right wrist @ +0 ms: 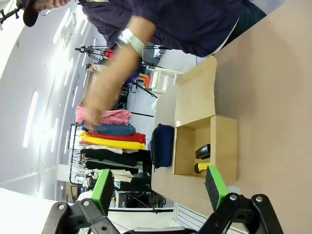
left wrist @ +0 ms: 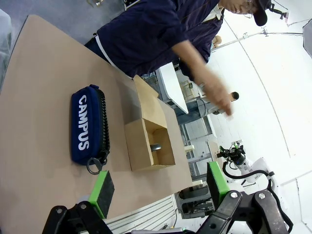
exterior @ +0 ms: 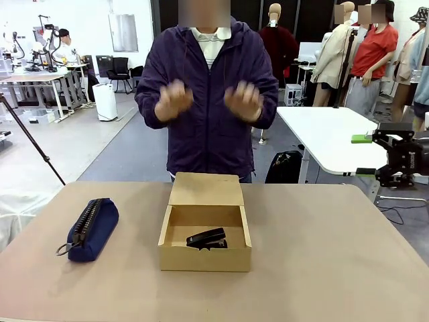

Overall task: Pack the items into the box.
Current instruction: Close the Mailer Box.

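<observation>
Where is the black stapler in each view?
Front view: stapler inside the box, just below picture centre.
Left wrist view: small grey shape in the box, near centre.
Right wrist view: in the box, right of centre, above the yellow knife.
Shared landmark: navy pouch beside the box.

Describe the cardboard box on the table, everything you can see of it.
The box is shallow, rectangular and made of plain tan cardboard. It sits flat near the middle of the table. It is open, with its hinged lid swung back toward the person. Inside lie a black stapler and, seen from the right wrist view, a yellow knife beside it. Nothing else touches it.
</observation>
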Available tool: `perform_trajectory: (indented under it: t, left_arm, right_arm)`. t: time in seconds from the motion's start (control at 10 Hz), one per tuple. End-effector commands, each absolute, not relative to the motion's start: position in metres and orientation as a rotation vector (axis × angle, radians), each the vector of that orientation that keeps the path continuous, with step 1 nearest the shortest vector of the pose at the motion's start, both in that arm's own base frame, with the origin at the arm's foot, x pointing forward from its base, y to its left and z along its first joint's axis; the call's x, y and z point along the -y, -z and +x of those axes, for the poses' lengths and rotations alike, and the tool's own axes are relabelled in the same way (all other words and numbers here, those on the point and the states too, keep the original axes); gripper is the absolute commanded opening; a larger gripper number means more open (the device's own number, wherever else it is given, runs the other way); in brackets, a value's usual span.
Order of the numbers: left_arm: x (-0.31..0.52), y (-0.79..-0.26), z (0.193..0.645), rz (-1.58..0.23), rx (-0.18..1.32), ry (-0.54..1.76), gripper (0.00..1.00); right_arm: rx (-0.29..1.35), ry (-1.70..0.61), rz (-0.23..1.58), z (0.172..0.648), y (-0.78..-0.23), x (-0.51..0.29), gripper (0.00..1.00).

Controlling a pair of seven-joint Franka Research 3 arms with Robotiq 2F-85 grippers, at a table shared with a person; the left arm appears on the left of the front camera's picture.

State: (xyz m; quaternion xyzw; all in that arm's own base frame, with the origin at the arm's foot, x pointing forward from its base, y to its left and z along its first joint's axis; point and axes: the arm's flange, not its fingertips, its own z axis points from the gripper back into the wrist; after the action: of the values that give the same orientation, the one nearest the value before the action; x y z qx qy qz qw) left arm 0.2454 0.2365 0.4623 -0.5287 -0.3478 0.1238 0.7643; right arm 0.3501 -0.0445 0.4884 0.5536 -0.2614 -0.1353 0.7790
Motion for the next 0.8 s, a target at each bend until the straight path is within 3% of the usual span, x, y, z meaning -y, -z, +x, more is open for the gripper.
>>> perform_trajectory:
  t: [0.0,0.7]
  left_arm:
    - [-0.2370,-0.4629,0.2456,-1.166,0.779,-0.258,1.00]
    - [-0.2370,-0.4629,0.2456,-1.166,0.779,-0.258,1.00]
  right_arm:
    - [0.567,0.275,1.199,0.3492,-0.4898,0.0464,1.00]
    - [0.567,0.275,1.199,0.3492,-0.4898,0.0464,1.00]
